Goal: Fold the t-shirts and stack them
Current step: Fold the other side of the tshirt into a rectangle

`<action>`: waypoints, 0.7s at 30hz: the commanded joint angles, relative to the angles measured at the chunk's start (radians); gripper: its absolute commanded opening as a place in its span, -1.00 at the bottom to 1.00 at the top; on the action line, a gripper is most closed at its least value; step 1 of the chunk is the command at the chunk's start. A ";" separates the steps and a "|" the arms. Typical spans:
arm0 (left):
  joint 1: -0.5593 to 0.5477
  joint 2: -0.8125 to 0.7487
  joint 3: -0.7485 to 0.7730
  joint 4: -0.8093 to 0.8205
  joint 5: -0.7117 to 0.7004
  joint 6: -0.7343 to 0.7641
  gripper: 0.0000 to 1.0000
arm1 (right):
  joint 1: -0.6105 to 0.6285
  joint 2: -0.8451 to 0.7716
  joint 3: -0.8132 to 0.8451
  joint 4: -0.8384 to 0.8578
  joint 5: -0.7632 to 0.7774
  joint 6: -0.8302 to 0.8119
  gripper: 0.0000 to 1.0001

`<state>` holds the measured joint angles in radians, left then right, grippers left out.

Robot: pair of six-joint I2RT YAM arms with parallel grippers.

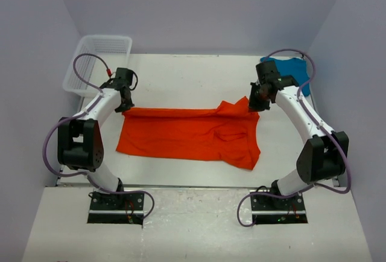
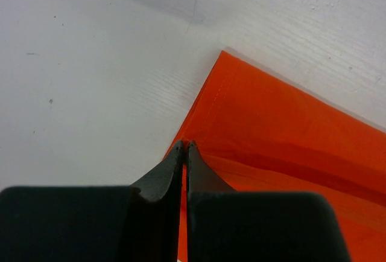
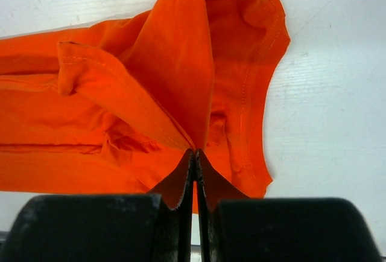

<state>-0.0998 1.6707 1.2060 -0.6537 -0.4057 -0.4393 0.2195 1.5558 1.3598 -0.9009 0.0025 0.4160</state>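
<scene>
The orange-red t-shirt (image 1: 187, 134) lies spread across the middle of the table, folded lengthwise. My left gripper (image 1: 124, 106) is shut on its far left corner (image 2: 199, 147), raised above the table. My right gripper (image 1: 253, 106) is shut on a fold of the shirt near the sleeve (image 3: 181, 81) and lifts that part slightly. The teal-blue t-shirt (image 1: 289, 69) lies folded flat at the far right, partly hidden behind my right arm.
A white mesh basket (image 1: 99, 63) stands at the far left corner, just behind my left arm. Grey walls close in the table on three sides.
</scene>
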 commanded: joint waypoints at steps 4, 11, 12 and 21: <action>-0.006 -0.077 -0.040 0.005 -0.050 -0.027 -1.00 | 0.001 -0.077 -0.062 0.022 0.040 0.023 -1.00; -0.009 -0.091 -0.079 0.003 -0.056 -0.038 -1.00 | 0.003 -0.108 -0.120 0.034 0.037 0.024 -1.00; -0.011 -0.092 -0.083 0.000 -0.059 -0.038 -1.00 | 0.003 -0.112 -0.134 0.037 0.042 0.026 -1.00; -0.012 -0.100 -0.118 0.003 -0.074 -0.047 -1.00 | 0.012 -0.149 -0.191 0.046 0.033 0.024 -1.00</action>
<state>-0.1081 1.6096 1.1015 -0.6598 -0.4335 -0.4622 0.2230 1.4487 1.1801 -0.8776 0.0135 0.4278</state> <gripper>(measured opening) 0.008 0.006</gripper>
